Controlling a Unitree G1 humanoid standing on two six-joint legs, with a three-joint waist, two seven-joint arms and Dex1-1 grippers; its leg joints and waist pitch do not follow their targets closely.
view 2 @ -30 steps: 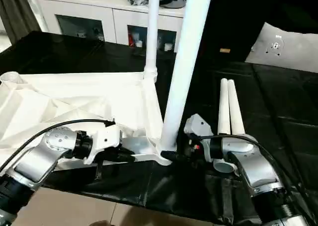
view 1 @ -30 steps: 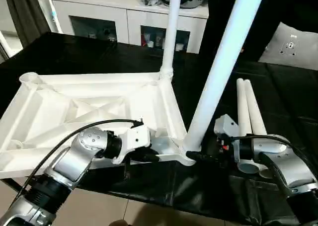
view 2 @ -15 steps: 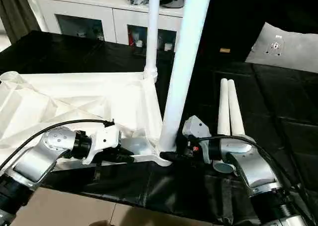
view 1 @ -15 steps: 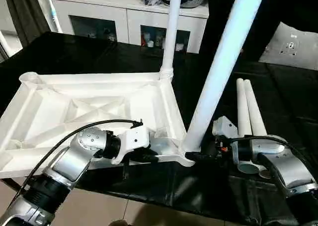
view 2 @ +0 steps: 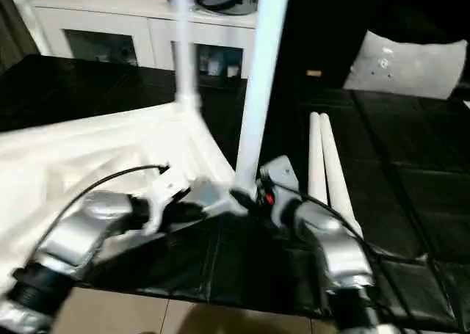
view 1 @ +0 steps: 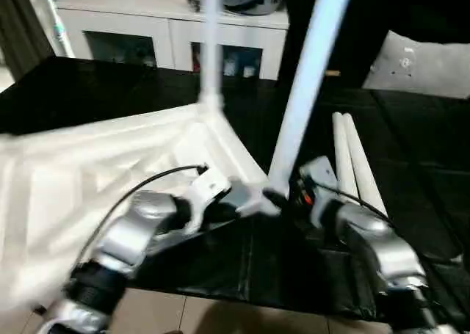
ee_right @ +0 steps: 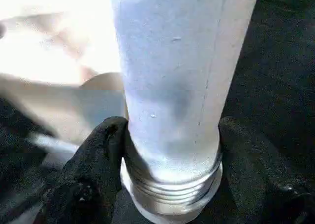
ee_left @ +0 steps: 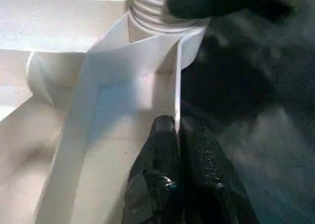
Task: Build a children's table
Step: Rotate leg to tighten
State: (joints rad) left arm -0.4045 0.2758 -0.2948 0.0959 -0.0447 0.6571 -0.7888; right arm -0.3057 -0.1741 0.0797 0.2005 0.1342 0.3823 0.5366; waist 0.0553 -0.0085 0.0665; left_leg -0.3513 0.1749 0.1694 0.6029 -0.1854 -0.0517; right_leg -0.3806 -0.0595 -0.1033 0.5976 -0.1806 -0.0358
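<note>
The children's table top (view 1: pixel 88 172) lies underside up on the black table, blurred with motion. One white leg (view 1: pixel 211 48) stands in its far corner socket. A second leg (view 1: pixel 308 84) stands tilted in the near corner socket. My right gripper (ee_right: pixel 172 135) is shut on this leg just above its threaded base, one finger (ee_right: pixel 93 170) on each side of it. My left gripper (ee_left: pixel 176 130) is shut on the thin rim wall of the table top right beside that socket. Two loose legs (view 1: pixel 351 158) lie side by side to the right.
The black table surface (view 1: pixel 411 172) ends near my arms, with tiled floor (view 1: pixel 220 316) below the edge. White cabinets with glass doors (view 1: pixel 147 40) stand behind. A grey-white panel (view 1: pixel 418 62) lies at the far right.
The whole picture has shifted left, so the camera moved. The table top's near corner, its leg and both grippers have moved up in the picture, and the top has swung round. Both grips are unchanged.
</note>
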